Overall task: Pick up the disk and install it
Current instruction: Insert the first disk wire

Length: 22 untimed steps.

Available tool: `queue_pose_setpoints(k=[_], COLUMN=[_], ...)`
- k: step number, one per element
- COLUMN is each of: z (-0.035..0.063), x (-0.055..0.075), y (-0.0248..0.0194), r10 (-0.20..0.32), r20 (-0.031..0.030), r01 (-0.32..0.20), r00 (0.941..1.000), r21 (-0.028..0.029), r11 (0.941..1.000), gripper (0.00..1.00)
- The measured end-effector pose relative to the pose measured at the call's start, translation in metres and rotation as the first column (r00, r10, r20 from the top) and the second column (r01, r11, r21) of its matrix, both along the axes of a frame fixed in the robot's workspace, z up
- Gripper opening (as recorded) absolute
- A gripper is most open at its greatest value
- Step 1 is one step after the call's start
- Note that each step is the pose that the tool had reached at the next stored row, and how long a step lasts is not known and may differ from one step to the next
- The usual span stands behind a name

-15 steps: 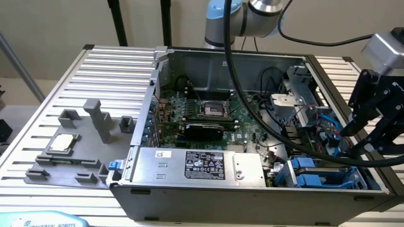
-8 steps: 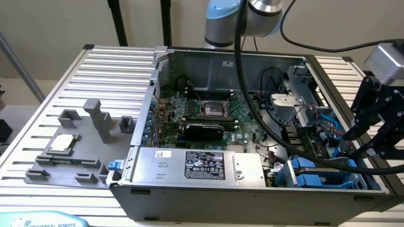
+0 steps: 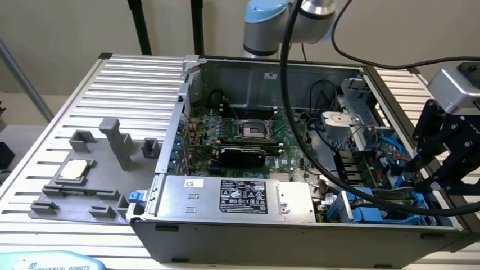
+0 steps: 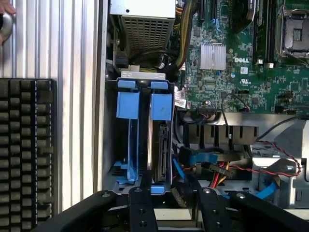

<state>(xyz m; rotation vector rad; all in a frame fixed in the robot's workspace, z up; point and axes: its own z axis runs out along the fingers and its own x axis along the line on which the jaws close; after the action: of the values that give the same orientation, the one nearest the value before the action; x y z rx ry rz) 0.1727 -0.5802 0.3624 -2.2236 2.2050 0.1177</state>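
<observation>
With the end effector (image 4: pixel 175 192) open (nothing gripped) above the disk (image 4: pixel 161 140) in its drive bay, a misaligned descent could snag the adjacent blue cables (image 4: pixel 203 158).

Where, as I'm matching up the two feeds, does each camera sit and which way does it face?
Exterior view: off the arm, raised, angled down into the open computer case on the slatted table; the arm shows at the top, the black jaws at the exterior view's right.
Wrist view: on the wrist, looking down between the open jaws into the blue drive bay, where the disk sits edge-on.
Shared: the motherboard, the drive bay and the jaws.
</observation>
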Motion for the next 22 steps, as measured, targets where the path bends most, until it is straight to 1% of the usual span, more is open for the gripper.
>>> queue_pose_setpoints(k=[3, 7, 8, 9, 10, 11, 12, 13, 14, 15, 20, 22], z=[-0.0054, -0.0107, -0.0113, -0.0118, -0.0122, -0.0125, -0.0128, -0.0128, -0.0127, -0.0128, -0.0156, -0.0164], x=[-0.001, -0.004, -0.004, -0.005, -0.006, -0.007, -0.008, -0.008, -0.008, -0.008, -0.007, -0.007], y=[0.0038, 0.0114, 0.0129, 0.0139, 0.0145, 0.0147, 0.0147, 0.0147, 0.0143, 0.0131, 0.0006, -0.0024], r10=[0.003, 0.006, 0.006, 0.007, 0.007, 0.008, 0.009, 0.009, 0.010, 0.010, 0.012, 0.012], r20=[0.0001, 0.0001, 0.0000, 0.0000, 0.0001, 0.0001, 0.0000, 0.0001, 0.0001, 0.0001, 0.0000, 0.0000], r01=[-0.003, -0.006, -0.006, -0.007, -0.007, -0.008, -0.009, -0.009, -0.010, -0.010, -0.012, -0.012], r00=[1.0000, 1.0000, 1.0000, 1.0000, 1.0000, 1.0000, 1.0000, 1.0000, 1.0000, 0.9999, 0.9999, 0.9999], r21=[0.0000, -0.0001, 0.0000, -0.0001, -0.0001, -0.0001, 0.0001, 0.0001, -0.0003, -0.0003, -0.0001, 0.0008], r11=[1.0000, 1.0000, 1.0000, 1.0000, 1.0000, 1.0000, 1.0000, 1.0000, 1.0000, 0.9999, 0.9999, 0.9999], gripper=[0.40, 0.40, 0.42, 0.42, 0.48, 0.48, 0.55, 0.55, 0.55, 0.55, 0.55, 0.55])
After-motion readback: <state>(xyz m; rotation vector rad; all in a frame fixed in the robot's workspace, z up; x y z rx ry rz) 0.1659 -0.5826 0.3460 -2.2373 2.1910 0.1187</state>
